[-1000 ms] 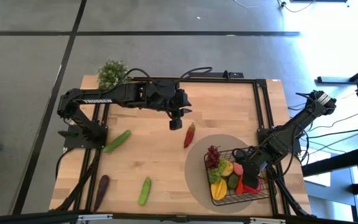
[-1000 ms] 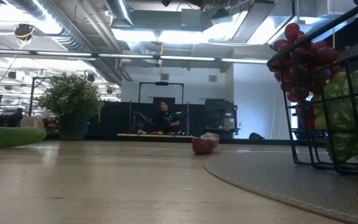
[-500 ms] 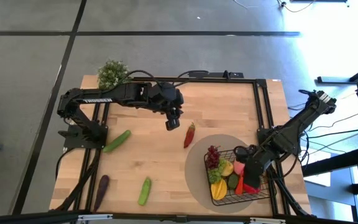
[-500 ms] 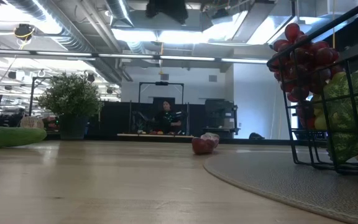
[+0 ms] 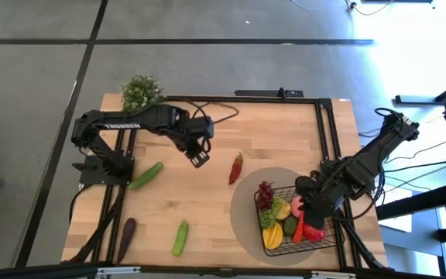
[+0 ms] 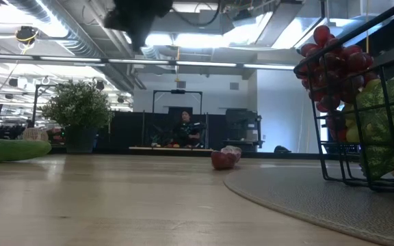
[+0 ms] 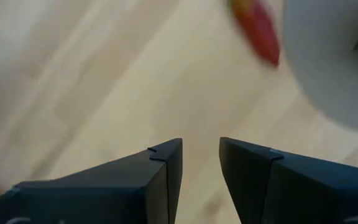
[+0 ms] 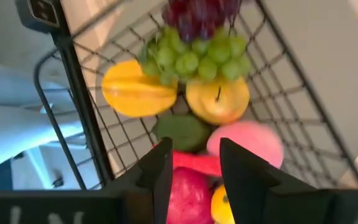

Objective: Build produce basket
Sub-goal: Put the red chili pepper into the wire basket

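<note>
The black wire basket (image 5: 322, 239) stands on a round grey mat (image 5: 246, 232) at the near right. It holds grapes (image 8: 194, 56), a yellow fruit (image 8: 135, 93), a pink peach (image 8: 250, 143) and a red apple (image 8: 188, 196). My right gripper (image 8: 194, 149) hovers open over them, pointing down and touching nothing. A red chili (image 5: 236, 167) lies on the wood just beyond the mat. My left gripper (image 5: 198, 159) hangs open above bare wood left of the chili (image 7: 257, 28). Two cucumbers (image 5: 145, 175) (image 5: 180, 237) and an eggplant (image 5: 127, 231) lie at the near left.
A leafy potted plant (image 5: 139, 91) stands at the far left corner. Dark frame rails (image 5: 325, 132) run along the table's left, far and right sides. Bare wood lies between the chili and the cucumbers. A person sits far off in the room (image 6: 183, 126).
My left gripper has swung toward the table's left and a little toward the near edge, sinking and tipping to point down while rolling about its own line. My right gripper has risen above the basket's fruit. The produce has stayed put.
</note>
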Robot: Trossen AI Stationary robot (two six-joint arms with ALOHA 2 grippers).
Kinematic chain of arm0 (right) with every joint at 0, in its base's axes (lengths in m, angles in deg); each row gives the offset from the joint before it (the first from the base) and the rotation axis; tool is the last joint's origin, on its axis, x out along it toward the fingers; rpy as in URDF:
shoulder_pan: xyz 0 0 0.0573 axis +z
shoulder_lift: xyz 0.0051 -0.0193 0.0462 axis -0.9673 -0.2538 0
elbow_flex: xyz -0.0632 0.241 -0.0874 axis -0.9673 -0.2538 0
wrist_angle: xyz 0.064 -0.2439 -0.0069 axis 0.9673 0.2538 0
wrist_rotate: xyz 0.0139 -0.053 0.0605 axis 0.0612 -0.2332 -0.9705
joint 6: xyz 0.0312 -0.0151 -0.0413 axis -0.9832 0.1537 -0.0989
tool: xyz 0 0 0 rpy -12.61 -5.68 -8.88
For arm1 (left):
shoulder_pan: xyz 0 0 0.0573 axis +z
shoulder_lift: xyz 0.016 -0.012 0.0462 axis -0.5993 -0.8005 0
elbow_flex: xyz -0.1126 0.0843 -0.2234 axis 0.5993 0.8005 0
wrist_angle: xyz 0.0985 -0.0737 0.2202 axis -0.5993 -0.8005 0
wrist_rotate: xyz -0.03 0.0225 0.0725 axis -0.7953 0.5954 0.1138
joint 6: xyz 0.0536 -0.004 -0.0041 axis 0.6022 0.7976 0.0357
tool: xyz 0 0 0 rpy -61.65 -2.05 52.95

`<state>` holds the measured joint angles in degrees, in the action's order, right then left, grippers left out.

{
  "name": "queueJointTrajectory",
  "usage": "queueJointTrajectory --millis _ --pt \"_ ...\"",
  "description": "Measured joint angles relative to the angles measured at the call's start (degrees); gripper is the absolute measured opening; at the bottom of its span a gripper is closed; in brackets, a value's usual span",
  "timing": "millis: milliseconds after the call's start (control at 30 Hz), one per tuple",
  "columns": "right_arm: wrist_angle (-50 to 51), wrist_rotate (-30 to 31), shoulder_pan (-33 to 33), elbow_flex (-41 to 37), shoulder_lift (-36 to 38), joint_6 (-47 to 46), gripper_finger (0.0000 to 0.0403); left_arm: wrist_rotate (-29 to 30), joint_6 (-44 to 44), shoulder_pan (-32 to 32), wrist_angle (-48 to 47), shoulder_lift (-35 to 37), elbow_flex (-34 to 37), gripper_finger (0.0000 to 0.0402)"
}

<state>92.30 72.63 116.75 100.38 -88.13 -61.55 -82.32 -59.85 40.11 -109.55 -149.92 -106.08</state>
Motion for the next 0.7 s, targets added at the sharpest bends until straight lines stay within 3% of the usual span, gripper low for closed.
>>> queueJointTrajectory --millis 267,500,700 --pt "3.9 10.4 0.0 6.7 0.0 6.6 0.0123 -4.3 -7.0 -1.5 -8.7 0.0 4.0 0.0094" --pt "8.1 17.2 0.0 12.6 0.0 10.9 0.0123 -6.8 -10.4 -2.3 -10.9 0.0 13.3 0.0094" --pt "8.9 26.5 -0.7 14.9 0.8 17.3 0.0123 -7.7 -11.4 -1.6 -10.7 0.0 22.1 0.0094"
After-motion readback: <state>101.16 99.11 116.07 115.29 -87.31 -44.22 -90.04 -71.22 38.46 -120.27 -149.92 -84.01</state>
